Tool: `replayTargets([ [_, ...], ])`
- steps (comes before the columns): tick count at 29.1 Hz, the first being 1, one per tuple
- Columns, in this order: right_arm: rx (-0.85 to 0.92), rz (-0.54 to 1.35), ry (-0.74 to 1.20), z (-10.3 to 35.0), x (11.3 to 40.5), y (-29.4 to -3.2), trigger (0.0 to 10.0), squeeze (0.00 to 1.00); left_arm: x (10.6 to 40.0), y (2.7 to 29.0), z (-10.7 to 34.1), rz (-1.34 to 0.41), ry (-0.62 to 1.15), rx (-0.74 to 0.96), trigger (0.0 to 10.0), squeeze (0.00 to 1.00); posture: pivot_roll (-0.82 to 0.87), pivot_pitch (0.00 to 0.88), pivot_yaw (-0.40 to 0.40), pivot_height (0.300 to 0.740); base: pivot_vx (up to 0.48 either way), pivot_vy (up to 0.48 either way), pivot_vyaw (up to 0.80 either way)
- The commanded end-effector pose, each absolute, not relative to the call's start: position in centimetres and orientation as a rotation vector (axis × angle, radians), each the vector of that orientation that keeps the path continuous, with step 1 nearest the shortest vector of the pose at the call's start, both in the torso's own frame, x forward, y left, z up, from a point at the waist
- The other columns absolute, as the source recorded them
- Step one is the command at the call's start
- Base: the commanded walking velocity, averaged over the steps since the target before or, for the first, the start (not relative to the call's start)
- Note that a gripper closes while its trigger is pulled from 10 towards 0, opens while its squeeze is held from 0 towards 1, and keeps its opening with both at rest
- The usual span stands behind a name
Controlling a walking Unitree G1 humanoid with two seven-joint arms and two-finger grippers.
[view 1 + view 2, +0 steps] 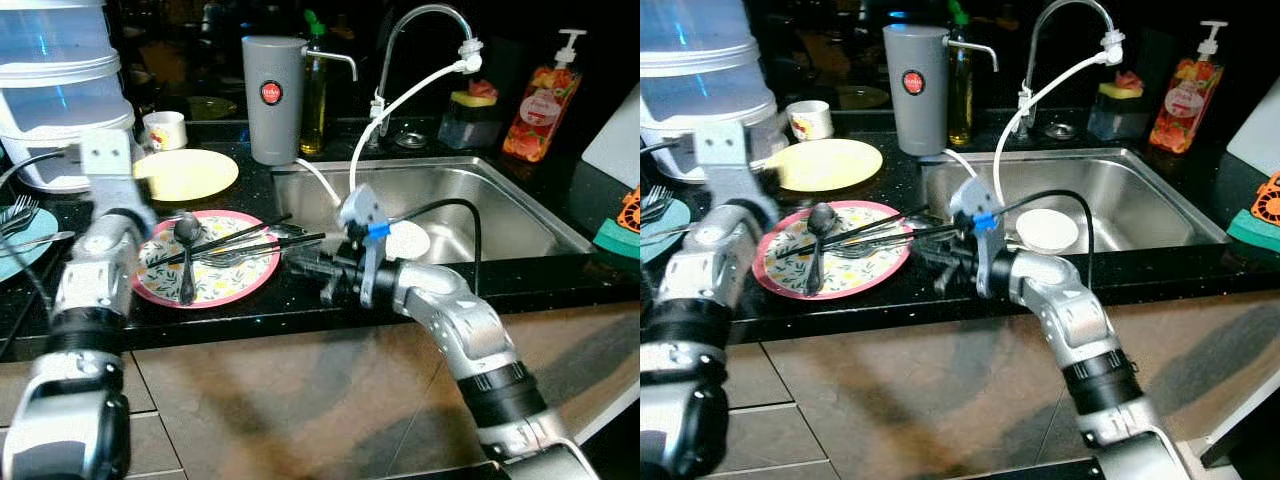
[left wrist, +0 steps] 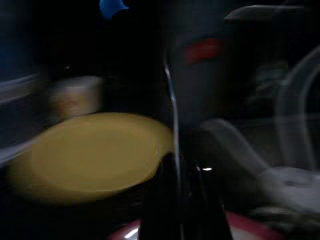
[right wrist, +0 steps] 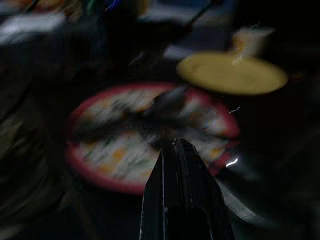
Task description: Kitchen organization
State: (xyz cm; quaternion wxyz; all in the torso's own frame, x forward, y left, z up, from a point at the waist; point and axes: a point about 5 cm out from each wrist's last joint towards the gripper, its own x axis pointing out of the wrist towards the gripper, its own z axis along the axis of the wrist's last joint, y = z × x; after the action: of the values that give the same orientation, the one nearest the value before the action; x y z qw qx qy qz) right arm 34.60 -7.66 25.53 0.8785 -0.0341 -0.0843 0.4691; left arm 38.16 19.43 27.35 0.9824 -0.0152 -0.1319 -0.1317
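On the black counter (image 1: pixel 300 305), the utensil-laden floral plate (image 1: pixel 205 262) is still being left uncleared between the left pincer (image 1: pixel 135 175), whose state cannot be told, and the narrowly closed, empty right pincer (image 1: pixel 300 262) beside the sink (image 1: pixel 520 215).

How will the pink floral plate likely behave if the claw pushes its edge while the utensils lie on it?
The pink floral plate sits flat on a glossy dark counter, so it would probably slide, not tip. The ladle and chopsticks lie loose on it and may shift or roll off. It looks ceramic, so likely rigid and breakable.
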Motion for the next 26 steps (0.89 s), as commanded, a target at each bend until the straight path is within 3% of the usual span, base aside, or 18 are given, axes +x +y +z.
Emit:
replayTargets([
  [1,-0.005,0.889,-0.246,27.0,35.2,-8.3,10.0,0.00,36.2,16.0,27.0,-0.566,-0.290,0.006,0.0,0.00,0.06,0.030,-0.003,0.740,0.000,0.000,0.00],
  [5,0.158,0.836,-0.292,28.6,35.5,-8.5,10.0,0.00,35.3,15.1,26.2,-0.654,-0.258,-0.011,0.0,0.00,0.06,0.031,-0.001,0.740,0.000,0.000,0.00],
  [6,0.278,0.833,-0.306,29.1,35.4,-8.5,10.0,1.00,35.0,15.0,26.0,-0.682,-0.249,-0.029,0.0,0.00,0.06,0.035,0.000,0.740,0.000,0.000,0.00],
  [8,0.396,0.849,-0.315,29.6,35.2,-8.3,10.0,1.00,34.5,14.9,25.8,-0.731,-0.237,-0.050,0.0,0.00,0.07,0.034,0.000,0.740,0.000,0.000,0.00],
  [13,0.419,0.877,-0.294,29.2,34.7,-7.0,10.0,1.00,33.0,14.1,25.5,-0.838,-0.212,-0.108,0.0,0.00,0.07,0.035,0.004,0.740,0.000,0.000,0.00],
  [19,0.446,0.914,-0.266,29.0,34.2,-5.6,10.0,1.00,32.8,14.1,25.3,-0.825,-0.195,-0.171,0.0,0.00,0.08,0.035,0.004,0.740,0.000,0.000,0.00],
  [20,0.444,0.921,-0.257,29.0,34.1,-5.3,10.0,0.00,32.8,14.0,25.4,-0.827,-0.197,-0.186,0.0,0.00,0.08,0.035,0.004,0.740,0.000,0.000,0.00],
  [26,0.441,0.954,-0.230,28.7,33.8,-4.4,10.0,0.00,32.6,13.3,25.4,-0.867,-0.189,-0.199,0.0,0.00,0.08,0.030,0.003,0.740,0.000,0.000,0.00],
])
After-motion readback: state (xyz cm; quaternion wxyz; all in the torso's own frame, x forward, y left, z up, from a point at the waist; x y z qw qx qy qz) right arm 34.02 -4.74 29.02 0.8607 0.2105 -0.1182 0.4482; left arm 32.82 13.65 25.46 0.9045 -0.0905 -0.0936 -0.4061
